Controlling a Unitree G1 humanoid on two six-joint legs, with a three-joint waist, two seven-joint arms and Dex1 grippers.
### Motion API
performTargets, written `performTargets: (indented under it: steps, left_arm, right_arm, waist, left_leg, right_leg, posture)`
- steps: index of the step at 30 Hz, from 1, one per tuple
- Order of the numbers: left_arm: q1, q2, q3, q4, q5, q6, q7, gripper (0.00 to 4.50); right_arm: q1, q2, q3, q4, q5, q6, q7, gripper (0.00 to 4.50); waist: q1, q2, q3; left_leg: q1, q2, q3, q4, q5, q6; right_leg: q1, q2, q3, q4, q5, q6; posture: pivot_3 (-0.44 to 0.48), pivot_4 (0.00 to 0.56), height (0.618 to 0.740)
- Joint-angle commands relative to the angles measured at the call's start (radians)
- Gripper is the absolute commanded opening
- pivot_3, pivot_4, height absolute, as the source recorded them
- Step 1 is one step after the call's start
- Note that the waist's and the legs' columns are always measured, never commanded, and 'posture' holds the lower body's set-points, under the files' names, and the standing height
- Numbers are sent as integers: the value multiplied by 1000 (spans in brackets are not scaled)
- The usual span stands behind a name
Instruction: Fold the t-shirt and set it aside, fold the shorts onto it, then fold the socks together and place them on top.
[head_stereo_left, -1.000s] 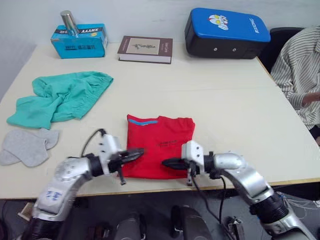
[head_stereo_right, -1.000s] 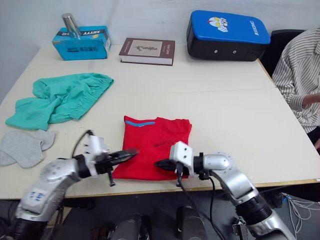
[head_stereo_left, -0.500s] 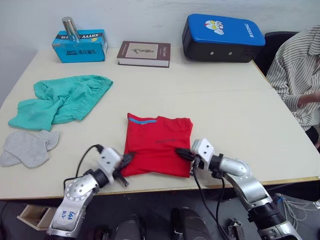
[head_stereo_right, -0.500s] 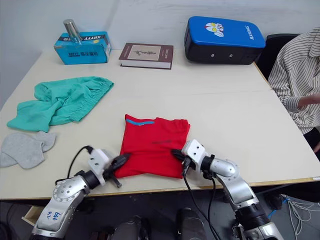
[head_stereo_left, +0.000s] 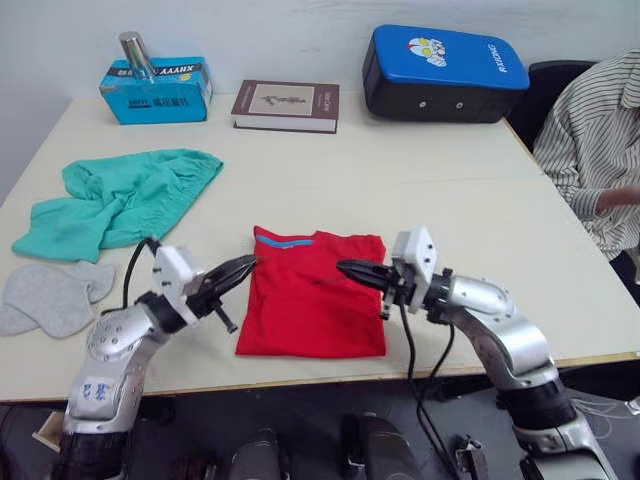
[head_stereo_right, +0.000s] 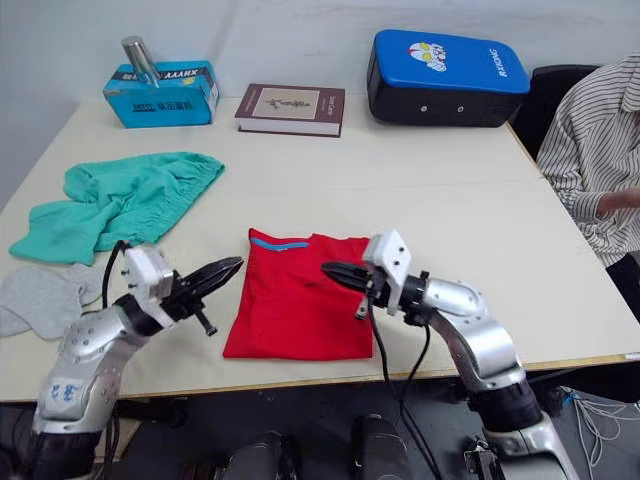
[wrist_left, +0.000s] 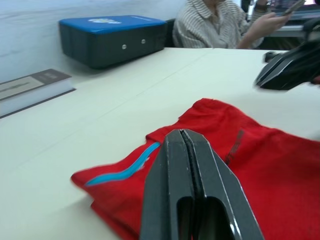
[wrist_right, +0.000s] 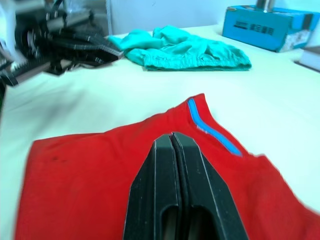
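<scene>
The red t-shirt (head_stereo_left: 312, 300) lies folded into a flat rectangle near the table's front edge, its blue collar band facing the far side. My left gripper (head_stereo_left: 243, 266) hovers shut and empty just off the shirt's left collar corner. Over the shirt's upper right part my right gripper (head_stereo_left: 346, 267) is likewise shut and empty. In both wrist views the fingers (wrist_left: 183, 165) (wrist_right: 171, 170) are pressed together above the red cloth. The teal shorts (head_stereo_left: 120, 193) lie crumpled at the left. The grey socks (head_stereo_left: 50, 295) sit in front of them.
Along the back of the table (head_stereo_left: 480, 210) stand a blue tissue box (head_stereo_left: 158, 84) with a metal cylinder (head_stereo_left: 133, 50), a brown book (head_stereo_left: 285, 104) and a blue-and-black case (head_stereo_left: 445, 72). A person in a striped shirt (head_stereo_left: 595, 140) sits at the right.
Both grippers have risen from the shirt's front corners and moved toward its collar end. The shirt stays folded on the table. The camera has shifted slightly.
</scene>
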Motion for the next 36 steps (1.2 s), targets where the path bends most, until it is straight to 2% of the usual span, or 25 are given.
performTargets:
  steps: [1, 6, 11, 15, 18, 21, 24, 26, 30, 34, 36]
  left_arm:
    - [-5, -11, -96, 43, 95, 17, 8, 0]
    - [51, -40, -135, 105, 223, -7, 94, 0]
    - [129, -53, -75, 123, 272, 5, 198, 0]
    - [168, -44, -53, 134, 288, -25, 212, 0]
    - [158, -69, 10, 107, 203, -110, 181, 0]
    - [106, -80, 107, 54, 20, -127, 99, 0]
    - [55, -52, 127, 49, -45, -80, 42, 0]
    - [-11, -42, 88, 79, -26, -56, 25, 0]
    - [-154, -85, -34, 236, 112, -67, 54, 0]
    - [-269, -179, -62, 444, 215, -88, 191, 0]
    - [-291, -192, -63, 524, 256, -89, 235, 0]
  right_arm:
    - [-27, 57, 44, 138, -112, -76, -71, 25]
    - [-47, 109, 16, 345, -211, -222, -172, 25]
    - [-25, 90, -100, 437, -227, -267, -302, 25]
    - [-10, 80, -147, 460, -228, -270, -344, 25]
    - [0, 101, -187, 364, -147, -249, -302, 25]
    - [-9, 115, -189, 220, -33, -209, -204, 25]
    - [-28, 117, -158, 154, -6, -152, -153, 25]
    - [-56, 130, -104, 170, -53, -138, -149, 25]
    - [-109, 174, -15, 332, -178, -203, -178, 25]
    - [-153, 197, -52, 542, -234, -309, -264, 25]
    - [-166, 187, -86, 602, -234, -335, -291, 25]
  waist:
    - [0, 0, 0]
    - [-6, 0, 0]
    - [-2, 0, 0]
    - [-1, 1, 0]
    - [-2, 1, 0]
    - [-3, 3, 2]
    - [-7, 4, 2]
    - [-6, 4, 2]
    - [0, 3, 2]
    - [0, 3, 2]
    - [-3, 3, 2]
  left_leg:
    - [0, 0, 1, 0, 0, 0]
    - [-2, -1, 4, 1, 0, 1]
    - [0, 1, 4, 0, 0, 0]
    - [1, 0, 3, 0, 0, 0]
    - [1, 0, 3, 0, 0, 0]
    - [-1, 1, 3, 0, 0, 0]
    - [-1, 2, 3, 0, 1, -1]
    - [0, 2, 3, -1, 1, -1]
    - [-1, 0, 3, 0, 1, -1]
    - [-3, -2, 4, 0, 2, 2]
    - [-3, -2, 4, 1, 2, 2]
  right_leg:
    - [-1, 0, 1, 0, 0, 0]
    - [-3, 1, 3, 0, 0, 1]
    - [-2, 0, 3, 1, 0, 1]
    - [-2, -1, 3, 2, 0, 1]
    - [-2, -2, 3, 2, 0, 1]
    - [-3, -1, 3, 2, 0, 0]
    - [-3, 0, 2, 2, 0, 1]
    - [-3, 1, 2, 2, 0, 0]
    - [-3, 2, 2, 1, 0, 1]
    - [-3, 2, 2, 1, 1, 2]
    - [-3, 2, 2, -1, 1, 3]
  posture:
    - [0, 150, 740]
    - [0, 150, 740]
    - [0, 150, 740]
    - [0, 150, 740]
    - [0, 150, 740]
    - [0, 150, 740]
    - [0, 150, 740]
    - [0, 150, 740]
    - [0, 150, 740]
    - [0, 150, 740]
    - [0, 150, 740]
